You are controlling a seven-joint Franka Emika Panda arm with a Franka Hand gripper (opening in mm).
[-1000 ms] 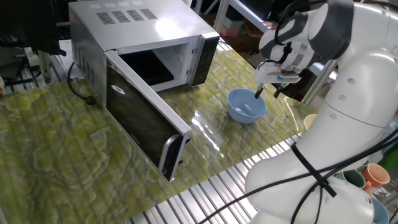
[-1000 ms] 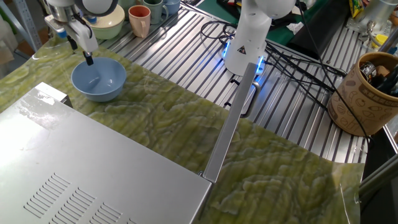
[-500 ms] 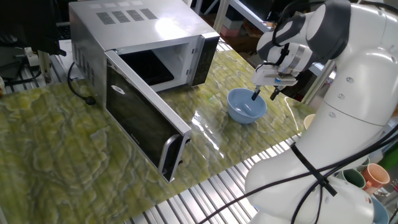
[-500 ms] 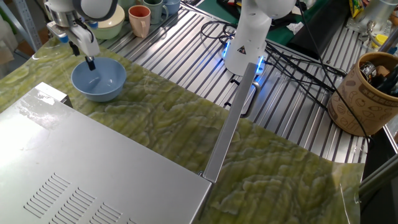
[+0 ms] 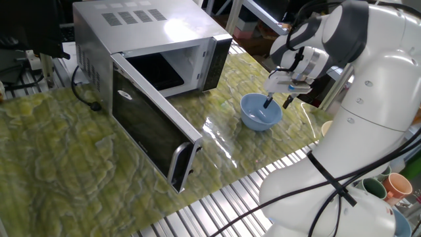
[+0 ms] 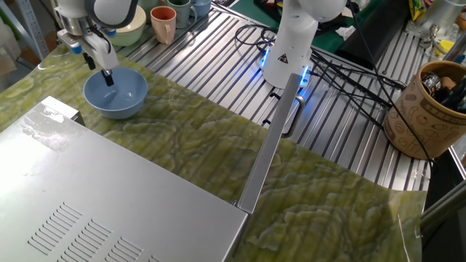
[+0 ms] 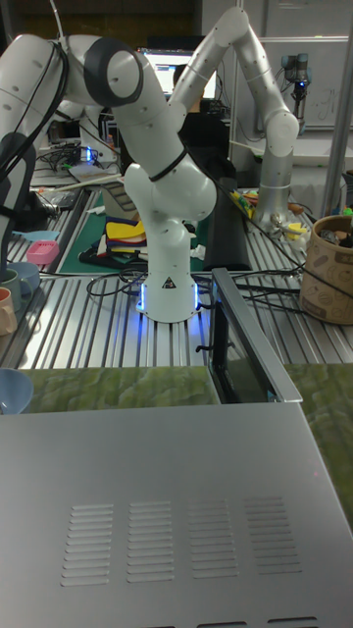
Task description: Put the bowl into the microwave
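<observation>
One glossy bowl looks rigid, slippery, breakable; the spread claw straddles its rim, the sensible hold.

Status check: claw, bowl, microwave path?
Claw open, astride bowl rim, one finger inside. Bowl on table, not lifted. Microwave door open, cavity clear.

Bowl: glossy light blue, paler inside. Microwave: silver casing, dark glass door. Tabletop: mottled yellow-green marble pattern. Claw: white body, black fingertips. Mug: salmon pink. Large bowl: cream, greenish outside.
</observation>
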